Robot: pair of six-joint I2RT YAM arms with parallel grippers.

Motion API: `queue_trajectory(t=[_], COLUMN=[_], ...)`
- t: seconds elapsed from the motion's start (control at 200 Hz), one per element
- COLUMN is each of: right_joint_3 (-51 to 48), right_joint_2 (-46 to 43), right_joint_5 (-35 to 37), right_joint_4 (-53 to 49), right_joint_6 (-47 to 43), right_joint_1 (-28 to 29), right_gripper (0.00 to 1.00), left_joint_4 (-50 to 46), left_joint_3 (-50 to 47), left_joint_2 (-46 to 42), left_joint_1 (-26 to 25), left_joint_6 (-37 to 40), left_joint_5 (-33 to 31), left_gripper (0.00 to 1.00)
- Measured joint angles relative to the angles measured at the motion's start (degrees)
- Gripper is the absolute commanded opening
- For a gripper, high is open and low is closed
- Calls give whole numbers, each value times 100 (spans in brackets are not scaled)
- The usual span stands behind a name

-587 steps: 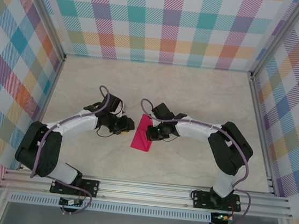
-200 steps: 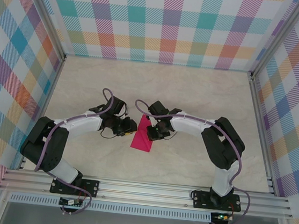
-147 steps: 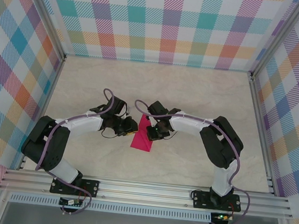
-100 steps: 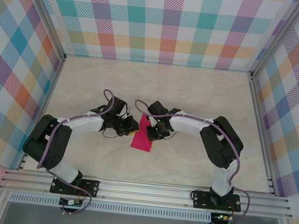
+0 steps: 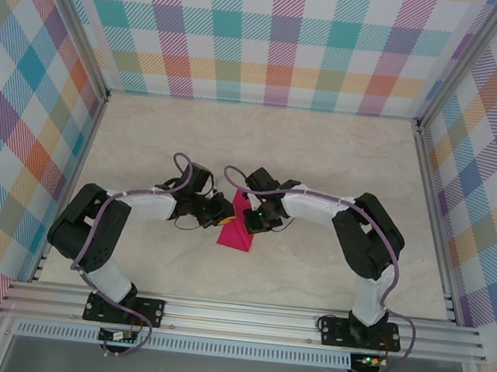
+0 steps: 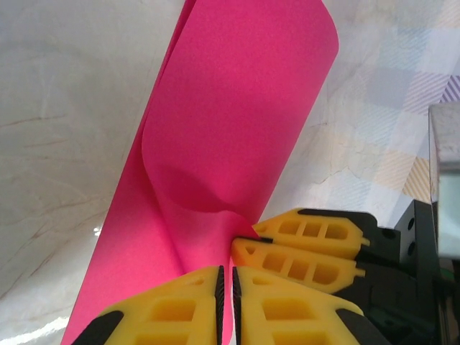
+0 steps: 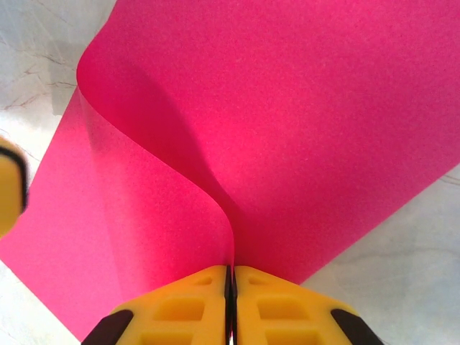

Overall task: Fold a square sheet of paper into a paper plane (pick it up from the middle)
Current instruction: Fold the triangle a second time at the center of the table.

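Mid-table, the square sheet of paper (image 5: pixel 236 231) is pinched by the right gripper.
You have the left gripper (image 6: pixel 225 287) empty and the right gripper (image 7: pixel 231 287) clamped on the magenta sheet, tips just beside one another. The paper bows up in a loose curl there, and its remainder lies on the table (image 5: pixel 340 170).

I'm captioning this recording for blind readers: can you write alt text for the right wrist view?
The right gripper, yellow and closed, pinches the near edge of the magenta-pink square sheet of paper, which bows up in a smooth curl. The rest of the sheet lies on the pale marbled table.
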Motion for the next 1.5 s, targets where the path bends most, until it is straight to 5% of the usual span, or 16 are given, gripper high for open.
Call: queue_trajectory(t=[1.5], right_joint_3=[0], right_joint_2=[0], right_joint_5=[39], right_joint_4=[15], right_joint_6=[105], right_joint_1=[0], right_gripper=[11], left_joint_4=[822], left_joint_3=[-109], left_joint_2=[487], left_joint_1=[-92], left_joint_6=[-177], left_joint_5=[44], left_gripper=[18])
